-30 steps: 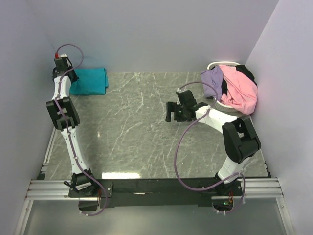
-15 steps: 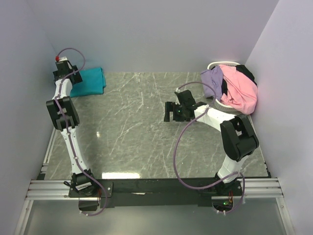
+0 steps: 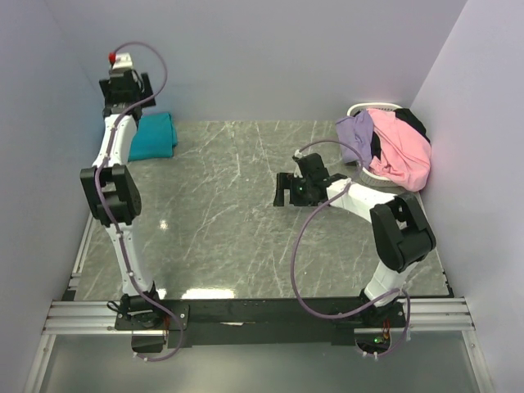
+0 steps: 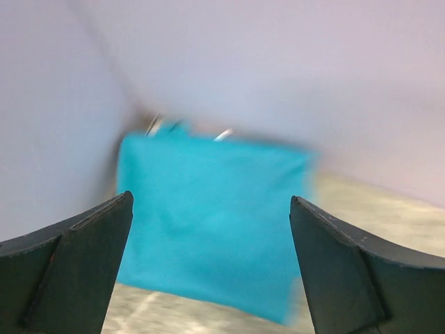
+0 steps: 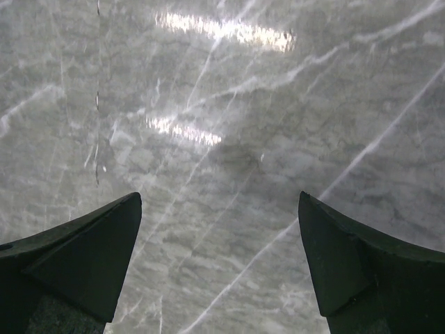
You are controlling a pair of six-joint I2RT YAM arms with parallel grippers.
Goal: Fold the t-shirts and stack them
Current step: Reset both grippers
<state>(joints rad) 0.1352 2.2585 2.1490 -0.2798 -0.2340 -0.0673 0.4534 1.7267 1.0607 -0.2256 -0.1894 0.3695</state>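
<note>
A folded teal t-shirt point(image 3: 155, 136) lies flat in the table's far left corner; the left wrist view shows it point(image 4: 208, 216) as a blurred square below the fingers. My left gripper point(image 3: 124, 84) hangs open above and behind it, holding nothing. A heap of pink point(image 3: 401, 151), lavender point(image 3: 354, 131) and black point(image 3: 413, 121) t-shirts fills the white basket point(image 3: 360, 108) at the far right. My right gripper point(image 3: 283, 189) stands open low over bare marble point(image 5: 222, 209), left of the basket.
Pale walls close in the table on the left, back and right. The left arm's upper link point(image 3: 108, 193) stands along the left edge. A cable point(image 3: 301, 246) loops off the right arm.
My left gripper has opened, let go of the teal t-shirt and risen up toward the back wall. The right gripper has barely moved.
</note>
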